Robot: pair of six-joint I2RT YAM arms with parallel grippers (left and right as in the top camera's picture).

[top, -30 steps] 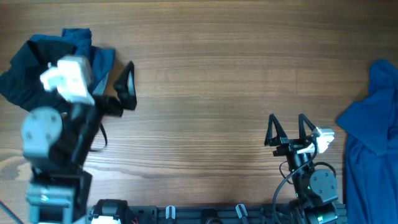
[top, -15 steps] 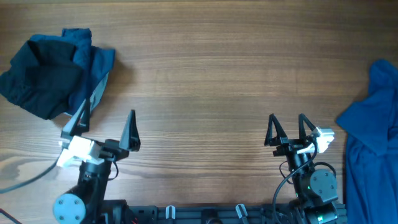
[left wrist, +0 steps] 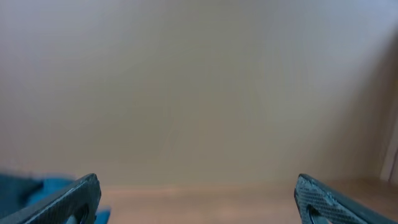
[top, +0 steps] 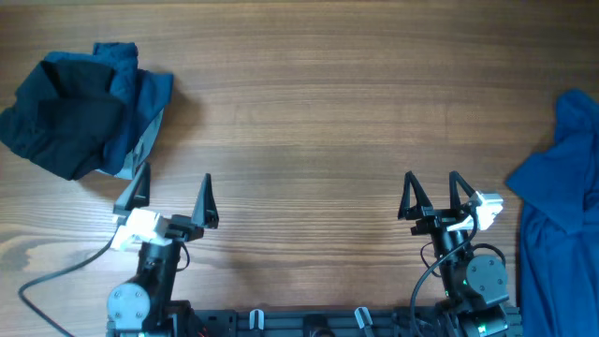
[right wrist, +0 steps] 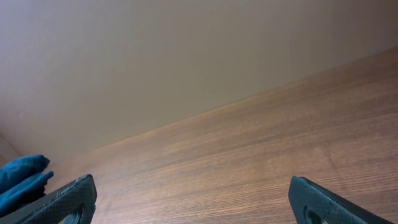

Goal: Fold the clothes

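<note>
- Clothes bundle, dark and rumpled, is sitting just ahead and to the left of the left arm's jaws, its near edge almost meeting the outer fingertip.
- Both pairs of jaws are gaping, released, hanging over bare bench and gripping nothing.
- Blue clothes heap is lying near the right arm's jaws, off to their right, its long axis running fore-and-aft along the bench edge.
- Judging by this, the right arm is sitting far nearer that unfolded heap; the left jaws are well apart from it.
</note>
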